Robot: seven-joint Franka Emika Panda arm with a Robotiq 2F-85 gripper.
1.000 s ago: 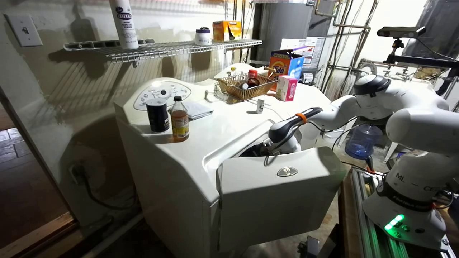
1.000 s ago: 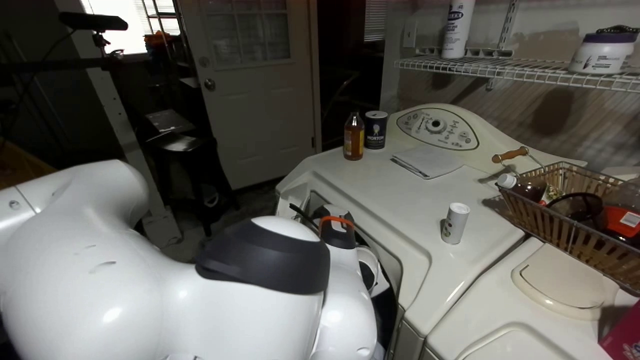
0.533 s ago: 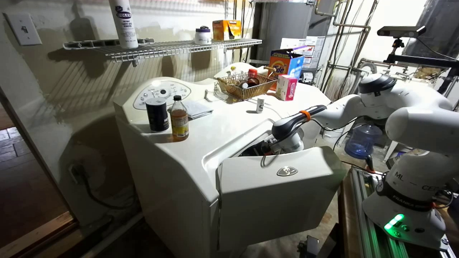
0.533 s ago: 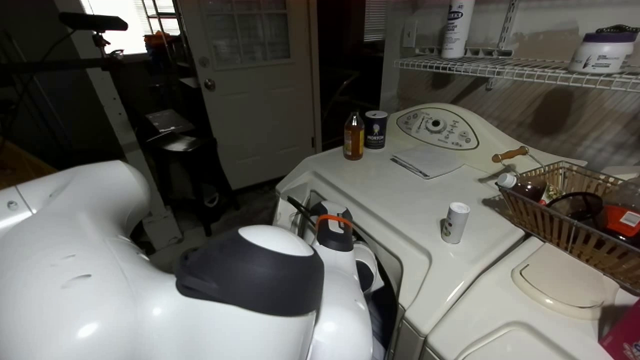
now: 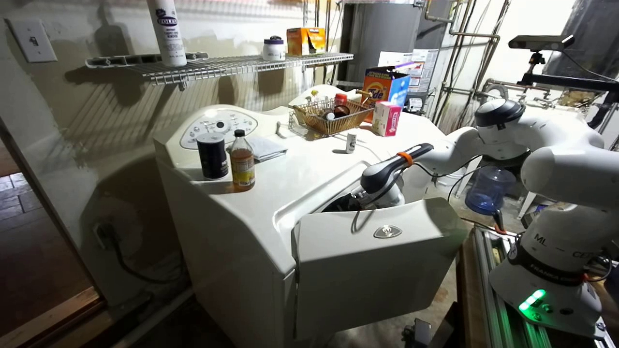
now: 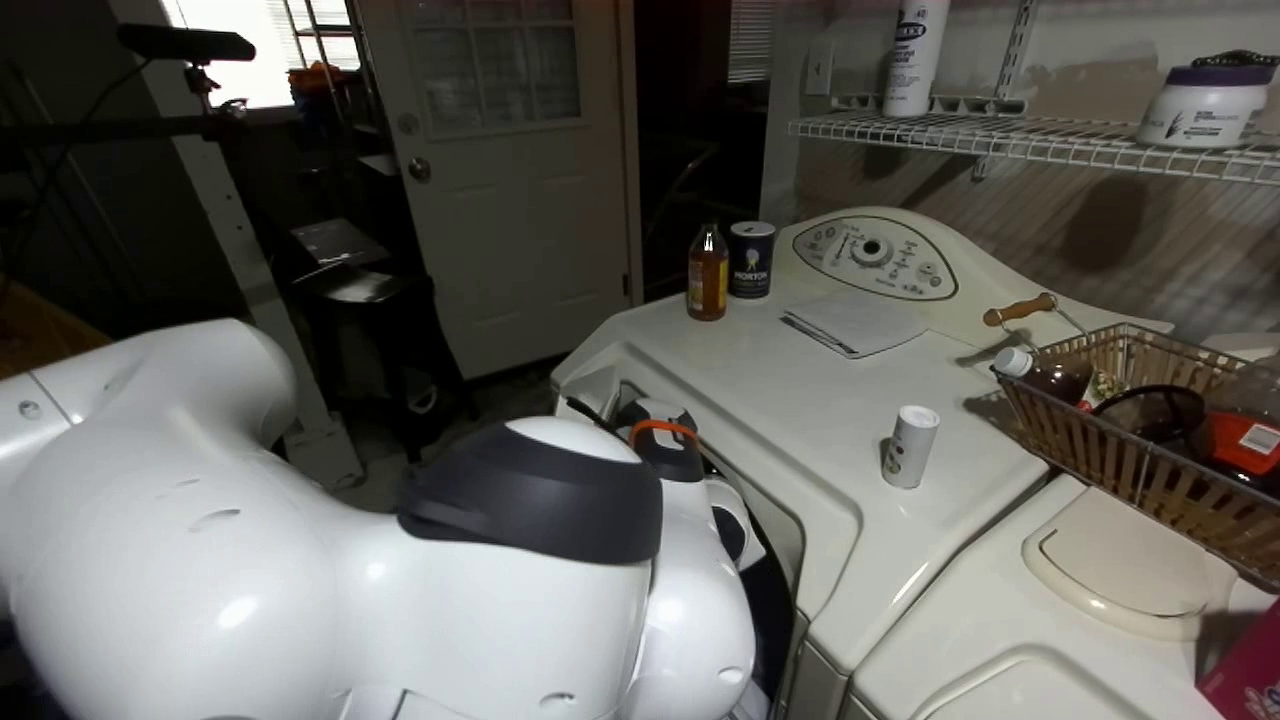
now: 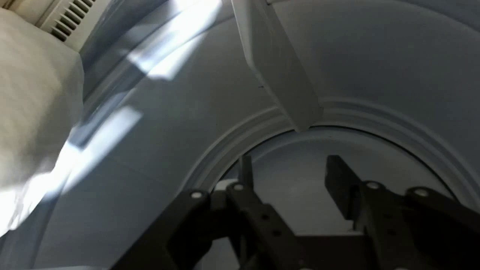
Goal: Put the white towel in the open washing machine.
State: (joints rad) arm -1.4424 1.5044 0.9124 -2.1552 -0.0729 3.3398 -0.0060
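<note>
The washing machine (image 5: 227,227) has its front door (image 5: 372,275) swung outward. In the wrist view, my gripper (image 7: 289,161) is inside its grey drum (image 7: 157,161), facing the round back wall. The jaws stand apart with nothing between them. A pale, soft cloth, seemingly the white towel (image 7: 33,101), fills the left edge of that view, clear of the fingers (image 7: 245,172); part of it lies beyond the frame. In both exterior views the arm's wrist (image 5: 382,179) reaches into the opening, and door, machine or arm hides the fingertips and the towel.
A drum fin (image 7: 281,67) juts in above the gripper, and a slotted grille (image 7: 73,20) shows at the opening. On the machine's top stand a bottle (image 5: 242,164), a dark canister (image 5: 213,155), a small white shaker (image 6: 911,447) and a wire basket (image 5: 333,121).
The arm drew slightly back out of the opening, then moved a little inward again. My jaws have gone from shut to standing apart. Door and items on top have stayed put.
</note>
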